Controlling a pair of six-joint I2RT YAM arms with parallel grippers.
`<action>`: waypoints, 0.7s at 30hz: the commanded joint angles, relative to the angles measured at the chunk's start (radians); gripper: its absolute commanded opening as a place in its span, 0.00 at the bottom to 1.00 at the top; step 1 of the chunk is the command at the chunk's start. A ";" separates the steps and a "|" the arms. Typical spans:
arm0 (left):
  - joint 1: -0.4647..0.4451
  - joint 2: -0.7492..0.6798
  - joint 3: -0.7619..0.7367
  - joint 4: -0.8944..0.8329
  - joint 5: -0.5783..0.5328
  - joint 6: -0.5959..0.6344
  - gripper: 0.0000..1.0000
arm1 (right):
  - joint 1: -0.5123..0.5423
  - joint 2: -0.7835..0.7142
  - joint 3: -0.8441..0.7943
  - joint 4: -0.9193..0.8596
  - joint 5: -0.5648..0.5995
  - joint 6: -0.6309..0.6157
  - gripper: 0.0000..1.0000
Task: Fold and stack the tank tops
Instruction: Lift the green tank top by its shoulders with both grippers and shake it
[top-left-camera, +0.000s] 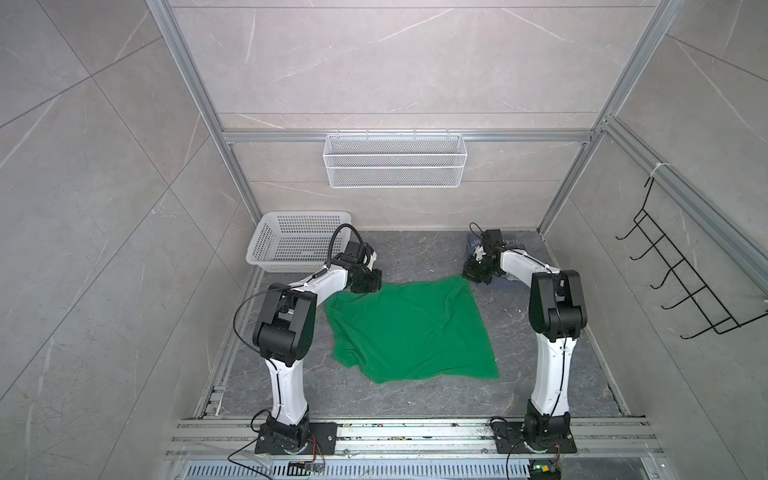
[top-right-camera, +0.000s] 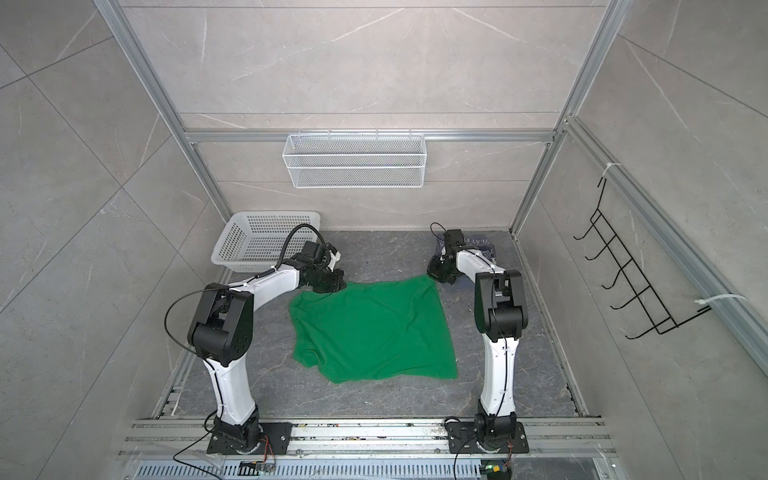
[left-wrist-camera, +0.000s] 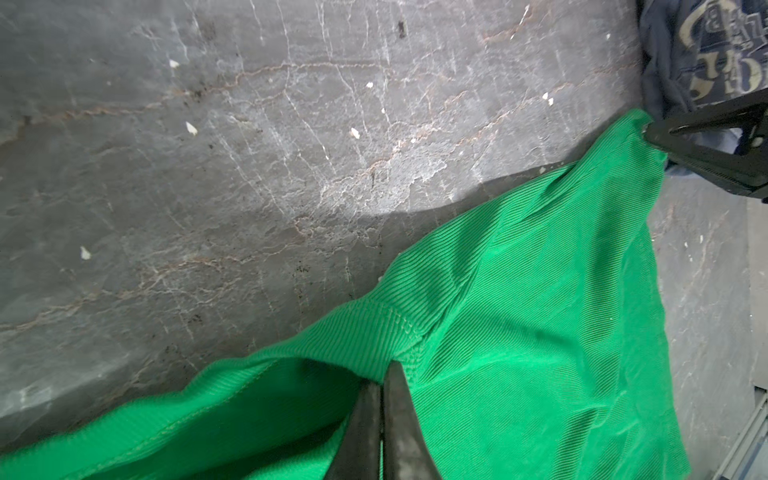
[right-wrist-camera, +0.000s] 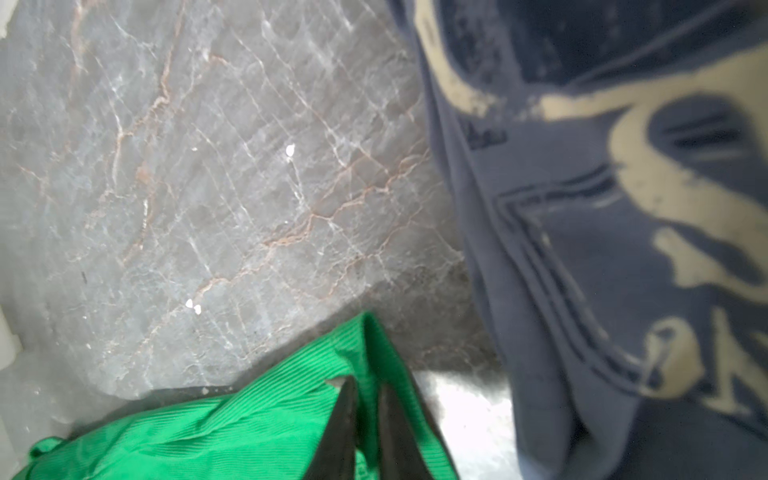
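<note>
Left fingers (left-wrist-camera: 401, 415) are clamped on one far corner of the green tank top (top-left-camera: 411, 332). Right fingers (right-wrist-camera: 395, 436) pinch the other, just beside the blue tank top (right-wrist-camera: 623, 249). I'd lift both evenly, keep that edge taut, and fold it toward the near edge, flat on the bench (top-left-camera: 415, 399).

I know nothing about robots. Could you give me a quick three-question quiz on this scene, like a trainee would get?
1. True or false: the left hand and the right hand are both shut on the green tank top.
2. Where on the table does the blue tank top lie? A near left corner; B far right corner; C the middle.
3. Fill in: the white basket stands at the far ___ corner.
Key: 1 true; 2 B; 3 left.
</note>
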 joint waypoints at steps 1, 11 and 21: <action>0.016 -0.077 0.016 -0.034 0.032 -0.031 0.00 | -0.005 -0.029 0.006 -0.020 -0.010 -0.001 0.04; 0.065 -0.246 0.029 -0.214 0.073 -0.125 0.00 | -0.069 -0.389 -0.185 0.015 -0.059 0.025 0.00; 0.057 -0.508 0.007 -0.295 0.081 -0.135 0.00 | -0.116 -0.688 -0.327 0.006 -0.240 0.050 0.00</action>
